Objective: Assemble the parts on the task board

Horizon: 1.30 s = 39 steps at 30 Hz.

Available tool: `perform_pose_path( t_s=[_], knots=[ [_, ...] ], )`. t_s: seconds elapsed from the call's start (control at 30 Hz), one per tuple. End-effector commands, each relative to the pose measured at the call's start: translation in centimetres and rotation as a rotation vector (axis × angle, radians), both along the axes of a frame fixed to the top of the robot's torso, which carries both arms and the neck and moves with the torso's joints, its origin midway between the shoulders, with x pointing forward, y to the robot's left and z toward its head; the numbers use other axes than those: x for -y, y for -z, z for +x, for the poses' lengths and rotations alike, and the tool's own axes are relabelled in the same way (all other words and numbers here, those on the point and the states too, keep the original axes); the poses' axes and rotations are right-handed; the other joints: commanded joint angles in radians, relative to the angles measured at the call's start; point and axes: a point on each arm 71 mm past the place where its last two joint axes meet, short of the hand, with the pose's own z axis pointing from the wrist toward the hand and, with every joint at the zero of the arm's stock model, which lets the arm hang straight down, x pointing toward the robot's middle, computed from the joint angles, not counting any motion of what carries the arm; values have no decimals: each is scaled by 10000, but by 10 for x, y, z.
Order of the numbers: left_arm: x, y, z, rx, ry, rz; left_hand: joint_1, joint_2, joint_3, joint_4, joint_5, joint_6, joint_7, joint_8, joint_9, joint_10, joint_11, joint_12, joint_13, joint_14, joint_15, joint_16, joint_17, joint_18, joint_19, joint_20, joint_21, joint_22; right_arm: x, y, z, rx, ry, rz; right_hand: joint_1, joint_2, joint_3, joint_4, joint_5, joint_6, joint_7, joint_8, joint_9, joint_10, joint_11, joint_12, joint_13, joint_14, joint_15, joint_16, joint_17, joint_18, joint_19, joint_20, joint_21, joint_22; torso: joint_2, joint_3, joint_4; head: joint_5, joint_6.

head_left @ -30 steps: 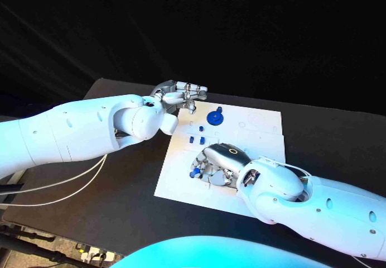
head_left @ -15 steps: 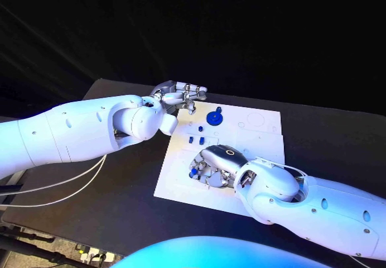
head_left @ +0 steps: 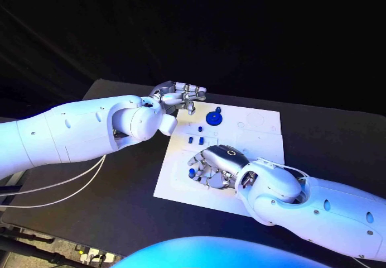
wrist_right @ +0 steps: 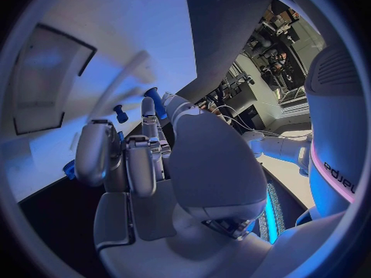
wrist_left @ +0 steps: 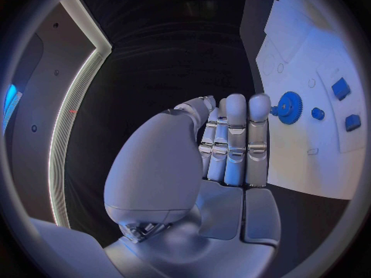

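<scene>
The right hand curls down over small blue parts near the task board's left edge, apparently letting go of one, its grasp unclear, while the left hand, fingers together and empty, waits off the board's far-left corner.

This looked like a robotics lab or demo room. A black table carried a white task board under coloured light, cables trailed off its edge, and a lit wall strip and what seemed to be stacked equipment stood behind.
</scene>
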Motion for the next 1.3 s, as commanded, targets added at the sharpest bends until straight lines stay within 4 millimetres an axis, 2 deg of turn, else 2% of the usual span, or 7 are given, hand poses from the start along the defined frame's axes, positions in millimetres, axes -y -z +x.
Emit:
perform_pose_path(
  t_s=[0.03,0.37,0.53,0.63,0.7,0.97,1.3],
  knots=[
    [2,-1,-1,13,186,-91,-27,101,-3,-32,-5,2,15,-9,-9,-61,13,64,1,-31,10,-59,-11,194,-13,22,-24,-12,3,-6,-4,272,10,528,-84,-25,-16,-14,5,-130,-28,-35,-39,5,-94,-38,23,610,-71,22,362,-109,-10,-30,-29,1185,-4,4,5,-22,7],
    [0,0,-1,-8,161,-66,-27,101,-3,-32,-5,2,15,-9,-9,-61,13,64,1,-31,10,-59,-11,194,-13,22,-24,-12,53,-29,-1,-533,1177,1970,-113,26,-55,-77,86,825,253,491,97,538,45,231,264,570,28,-69,191,-88,-72,8,-256,1125,-13,-7,-46,-349,144],
    [-3,1,-2,-24,118,-36,-27,101,-3,-32,-5,2,15,-9,-9,-61,13,64,1,-31,10,-59,-11,194,-13,22,-24,-12,103,-34,5,-1810,2543,1846,-863,-92,-704,194,205,1612,-91,904,281,2025,-301,1580,1208,583,-209,-55,199,-124,45,-110,26,1252,-41,4,-106,-552,297],
    [-4,2,-2,-41,109,-16,-25,97,-3,-40,-6,3,12,-8,-10,-63,11,70,2,-32,10,-62,-14,194,-12,22,-30,-16,131,-37,5,-2249,3334,1653,-1155,76,-1498,233,953,1824,-361,1123,607,1923,-587,6607,6318,669,-446,136,526,-234,229,-313,447,1451,-74,9,-171,-716,329],
    [-4,3,-3,-53,101,-1,-25,97,-3,-40,-6,3,12,-8,-10,-63,11,70,2,-32,10,-62,-14,194,-12,22,-30,-16,148,-37,4,-2415,3841,1477,-1275,246,-2005,324,1063,1756,-319,1205,873,1506,-502,8875,8714,710,-436,263,763,-250,294,-375,598,1540,-90,8,-211,-826,374],
    [-4,5,-4,-79,138,7,-45,91,-14,-36,-11,9,13,-3,-11,-62,12,79,3,-32,11,-66,-18,193,-8,23,-34,-17,201,-32,-4,-2159,5362,626,-1323,492,-2934,699,1591,1589,-309,1431,1572,1378,-478,11065,11077,749,-380,405,1023,-272,368,-324,727,1659,-153,32,-330,-1450,398],
    [-2,4,-5,-25,319,-83,-9,50,-27,-95,-13,14,4,4,-14,-64,2,101,6,-38,4,-76,-29,198,-13,20,-64,-37,204,-15,-13,-2530,6135,289,-1297,610,-3359,755,2399,1562,-347,1568,1915,1604,-503,11744,11782,758,-406,438,1086,-268,372,-341,674,1678,-176,16,-383,-1746,359]
  ],
)
